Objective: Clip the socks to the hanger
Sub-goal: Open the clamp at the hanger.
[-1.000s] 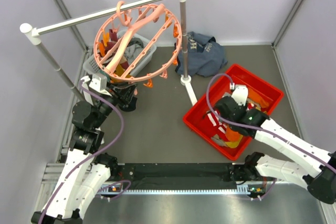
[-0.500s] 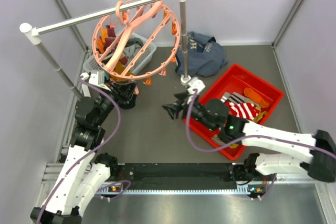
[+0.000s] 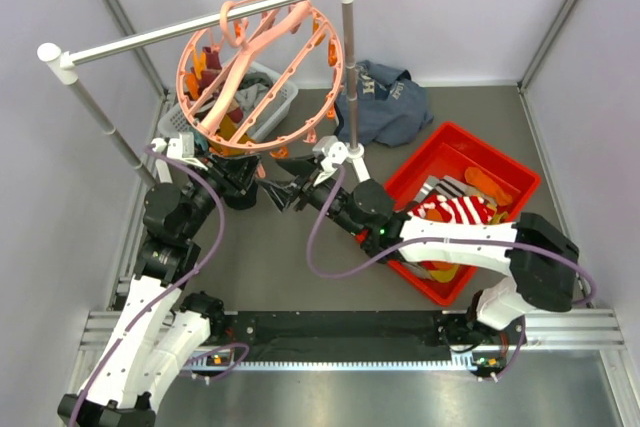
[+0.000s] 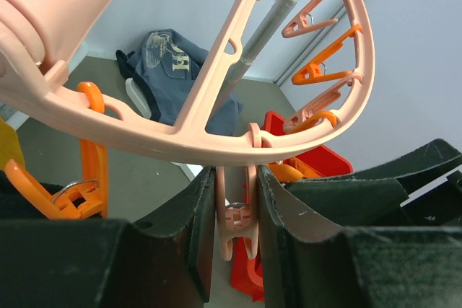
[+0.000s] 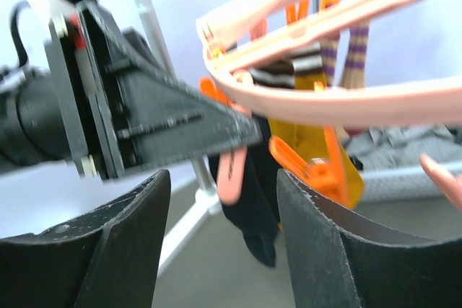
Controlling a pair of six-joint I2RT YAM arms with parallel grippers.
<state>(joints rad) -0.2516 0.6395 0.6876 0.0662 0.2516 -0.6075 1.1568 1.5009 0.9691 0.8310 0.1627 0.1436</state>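
Observation:
The salmon-pink ring hanger point(image 3: 262, 75) hangs from the rail, with striped, yellow and dark socks clipped on it. My left gripper point(image 3: 250, 175) is under its near rim and shut on a pink clip peg point(image 4: 237, 221) on the hanger ring point(image 4: 216, 142). My right gripper point(image 3: 274, 195) is open and empty, just right of the left one. In the right wrist view its jaws point(image 5: 220, 200) frame the pink peg point(image 5: 231, 167), a dark sock point(image 5: 258, 210) and a yellow sock point(image 5: 328, 151). A red-and-white striped sock point(image 3: 457, 210) and an orange sock point(image 3: 487, 183) lie in the red bin point(image 3: 512, 169).
The white-and-grey rail stand point(image 3: 200, 23) has its post point(image 3: 348, 67) and foot just behind my right arm. A grey basket point(image 3: 272, 99) sits under the hanger. A navy garment point(image 3: 388, 99) lies at the back. Walls close in both sides.
My right arm has swung left out of the red bin to the hanger's near rim, with nothing in its jaws. The hanger tilted up slightly. My left gripper stayed put.

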